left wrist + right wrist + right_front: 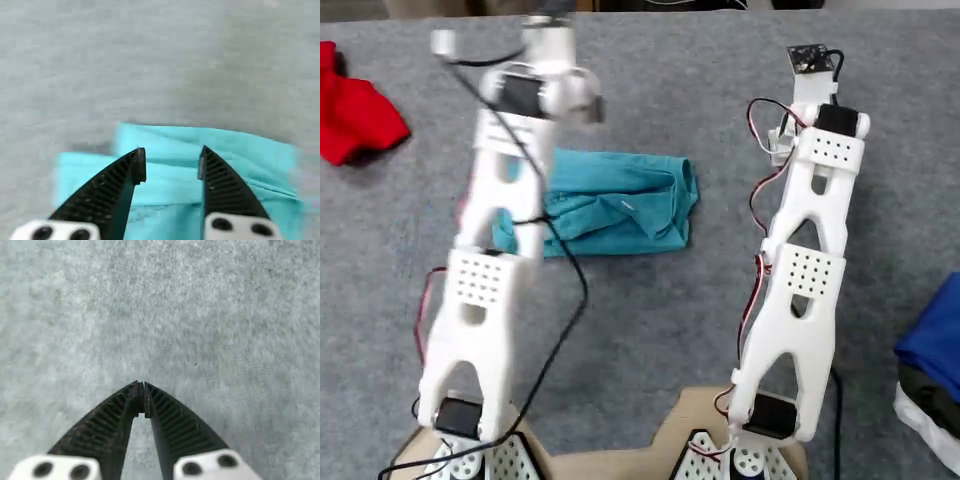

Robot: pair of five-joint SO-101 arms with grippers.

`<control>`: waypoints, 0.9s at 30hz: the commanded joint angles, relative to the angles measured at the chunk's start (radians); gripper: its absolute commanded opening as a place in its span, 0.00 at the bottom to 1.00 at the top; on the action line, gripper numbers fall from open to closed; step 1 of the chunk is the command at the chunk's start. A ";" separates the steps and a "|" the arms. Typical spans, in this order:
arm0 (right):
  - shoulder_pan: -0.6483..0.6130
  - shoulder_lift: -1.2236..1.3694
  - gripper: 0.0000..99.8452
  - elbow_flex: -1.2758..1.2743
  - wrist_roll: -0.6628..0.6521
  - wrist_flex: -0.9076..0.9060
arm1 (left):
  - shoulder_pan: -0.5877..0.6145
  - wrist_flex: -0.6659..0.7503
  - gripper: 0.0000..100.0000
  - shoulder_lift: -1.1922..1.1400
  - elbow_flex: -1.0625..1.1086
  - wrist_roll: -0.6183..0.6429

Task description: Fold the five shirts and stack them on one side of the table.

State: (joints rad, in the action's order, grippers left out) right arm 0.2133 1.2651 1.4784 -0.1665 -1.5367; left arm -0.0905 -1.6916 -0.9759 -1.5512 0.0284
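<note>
Presently we find the teal shirt (620, 205) lying mid-table, long axis side to side, directly beneath the left gripper (170, 162), whose fingers stand spread and empty. The right gripper (141, 392), fingers pressed together, hangs over the table (720, 100) well apart; we judge the left nearer.

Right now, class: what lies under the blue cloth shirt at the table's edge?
A dark garment, then a white garment, peek out beneath the blue cloth shirt; their rest is covered.
</note>
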 commanded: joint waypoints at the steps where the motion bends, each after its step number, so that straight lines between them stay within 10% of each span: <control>1: -0.054 -0.058 0.01 0.133 -0.014 -0.104 | 0.100 -0.041 0.16 0.064 0.063 -0.069; 12: -0.245 -0.114 0.01 0.116 -0.091 -0.233 | 0.161 -0.046 0.16 0.064 0.425 -0.206; 27: -0.243 -0.024 0.01 0.114 -0.091 -0.180 | 0.236 0.091 0.17 0.039 0.362 -0.222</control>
State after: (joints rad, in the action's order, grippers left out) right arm -0.0169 1.2467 1.5904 -0.2463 -1.7331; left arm 0.1304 -1.6164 -0.9759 -1.1093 -0.1788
